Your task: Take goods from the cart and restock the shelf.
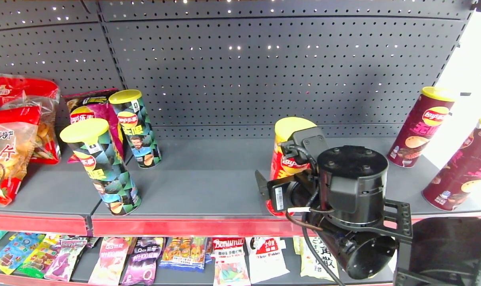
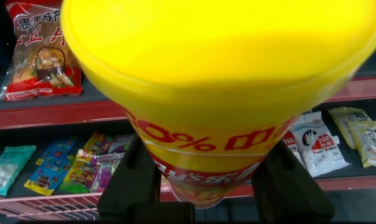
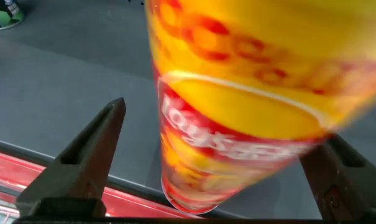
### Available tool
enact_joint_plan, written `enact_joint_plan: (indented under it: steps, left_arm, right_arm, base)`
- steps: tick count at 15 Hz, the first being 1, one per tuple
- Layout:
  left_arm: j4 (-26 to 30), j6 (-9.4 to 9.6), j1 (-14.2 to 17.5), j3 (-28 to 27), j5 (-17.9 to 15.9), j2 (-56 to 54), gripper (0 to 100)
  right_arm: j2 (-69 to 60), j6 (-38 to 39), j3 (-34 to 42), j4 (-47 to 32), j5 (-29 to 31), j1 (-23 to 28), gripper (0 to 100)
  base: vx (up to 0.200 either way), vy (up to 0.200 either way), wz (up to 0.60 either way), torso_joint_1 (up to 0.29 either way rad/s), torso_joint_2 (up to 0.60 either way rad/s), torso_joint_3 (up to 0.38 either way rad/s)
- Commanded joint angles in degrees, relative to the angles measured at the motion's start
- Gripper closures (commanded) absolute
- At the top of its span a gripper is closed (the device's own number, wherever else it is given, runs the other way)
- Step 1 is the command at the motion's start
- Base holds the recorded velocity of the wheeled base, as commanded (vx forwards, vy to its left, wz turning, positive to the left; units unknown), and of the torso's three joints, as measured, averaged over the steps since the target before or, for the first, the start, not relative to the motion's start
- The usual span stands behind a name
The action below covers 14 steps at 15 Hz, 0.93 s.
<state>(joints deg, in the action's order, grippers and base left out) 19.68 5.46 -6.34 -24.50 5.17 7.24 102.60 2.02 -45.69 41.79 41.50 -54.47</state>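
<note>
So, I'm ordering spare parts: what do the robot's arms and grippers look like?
The right arm ends in a black cylindrical wrist housing with bolt heads on top, a perforated black bracket, looped black cables and a white barcode label. The right gripper has black wedge-shaped fingers tapering to points. The left gripper has broader, blocky black fingers.

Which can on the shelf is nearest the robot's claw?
The red-and-yellow can, inside the open right gripper. The green cans and maroon cans stand farther off.
</note>
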Motion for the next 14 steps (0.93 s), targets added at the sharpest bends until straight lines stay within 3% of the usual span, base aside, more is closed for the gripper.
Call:
enact_joint_plan:
  steps: [1,5,11,13,14]
  left_arm:
    - [-0.1,-0.01,0.0,0.0,0.0,0.0,100]
    - [-0.1,-0.01,0.0,0.0,-0.2,0.3,100]
    - [-0.1,0.08,0.0,0.1,-0.2,2.3,100]
    - [-0.2,0.08,0.0,0.0,-0.2,3.1,100]
    - [-0.2,0.08,0.0,0.1,-0.2,3.7,100]
  right_arm:
    - [-0.6,0.0,0.2,0.2,0.2,0.0,0]
    - [-4.0,0.2,3.1,0.2,0.3,-1.3,0]
    - [-17.5,1.2,17.3,0.0,0.3,-7.4,0]
    - [-23.8,1.1,21.3,0.0,-0.6,-6.6,0]
    - [-27.1,1.1,22.6,-0.3,-3.3,-2.5,0]
  base:
    - [0.0,0.0,0.0,0.0,0.0,0.0]
    - [0.0,0.0,0.0,0.0,0.0,0.0]
    - [0.0,0.0,0.0,0.0,0.0,0.0]
    - [0.0,0.0,0.0,0.0,0.0,0.0]
    - [0.0,0.0,0.0,0.0,0.0,0.0]
